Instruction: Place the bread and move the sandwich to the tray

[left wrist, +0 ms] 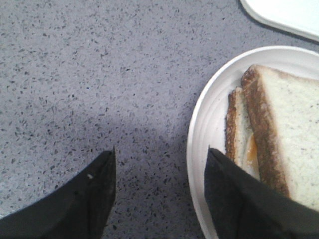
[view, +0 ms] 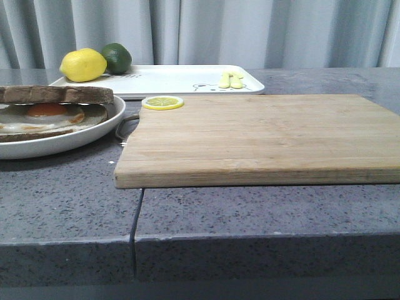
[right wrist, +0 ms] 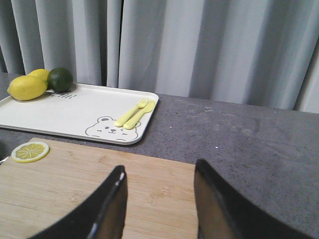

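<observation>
The sandwich [view: 50,109], a fried egg with an orange yolk between brown-crusted slices, sits on a round white plate [view: 94,134] at the left. Its top slice is the bread [left wrist: 294,124], pale with a dark crust. In the left wrist view my left gripper [left wrist: 160,158] is open and empty, one finger over the plate's rim [left wrist: 199,144], the other over bare counter. The white tray [view: 181,78] lies at the back and also shows in the right wrist view [right wrist: 75,112]. My right gripper [right wrist: 159,172] is open and empty above the wooden cutting board [right wrist: 75,189]. Neither gripper shows in the front view.
A lemon [view: 83,65] and a lime [view: 117,57] sit on the tray's left end, a yellow fork and spoon [view: 230,79] on its right end. A lemon slice [view: 162,102] lies on the cutting board's [view: 262,137] far left corner. Grey curtains hang behind the counter.
</observation>
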Tool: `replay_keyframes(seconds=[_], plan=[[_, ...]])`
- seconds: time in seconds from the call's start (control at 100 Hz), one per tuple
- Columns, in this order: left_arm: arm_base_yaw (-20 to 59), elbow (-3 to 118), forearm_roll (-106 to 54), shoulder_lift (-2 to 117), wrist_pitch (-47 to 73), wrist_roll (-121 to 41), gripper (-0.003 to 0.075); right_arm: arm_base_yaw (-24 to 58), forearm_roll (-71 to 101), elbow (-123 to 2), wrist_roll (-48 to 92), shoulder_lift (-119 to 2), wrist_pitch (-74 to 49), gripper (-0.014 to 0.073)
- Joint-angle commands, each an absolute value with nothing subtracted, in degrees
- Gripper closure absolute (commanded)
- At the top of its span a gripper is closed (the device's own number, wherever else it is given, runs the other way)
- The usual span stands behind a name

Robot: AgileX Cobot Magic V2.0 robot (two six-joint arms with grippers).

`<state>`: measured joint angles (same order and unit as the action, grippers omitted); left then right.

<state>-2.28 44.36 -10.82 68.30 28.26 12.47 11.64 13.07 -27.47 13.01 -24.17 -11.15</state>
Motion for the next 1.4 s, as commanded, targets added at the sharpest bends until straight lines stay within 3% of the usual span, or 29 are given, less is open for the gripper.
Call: replay_keyframes(seconds=[0.0,0.52,1.39], plan=[[-2.37,46.00,-12.35,67.44,24.66,13.04,0.0356,11.41,12.74,-28.95,13.08,-24.29,-6.93,0.0259],[1.93,46.00,-12.94,71.76,22.09,13.04,0.0356,11.41,12.74,-28.95,13.08,-24.29,-6.93,0.0259],[1.93,46.00,-13.98,76.01,21.62,13.04,0.0356,11.41,12.74,-28.95,13.08,-24.29,-6.93,0.0259]])
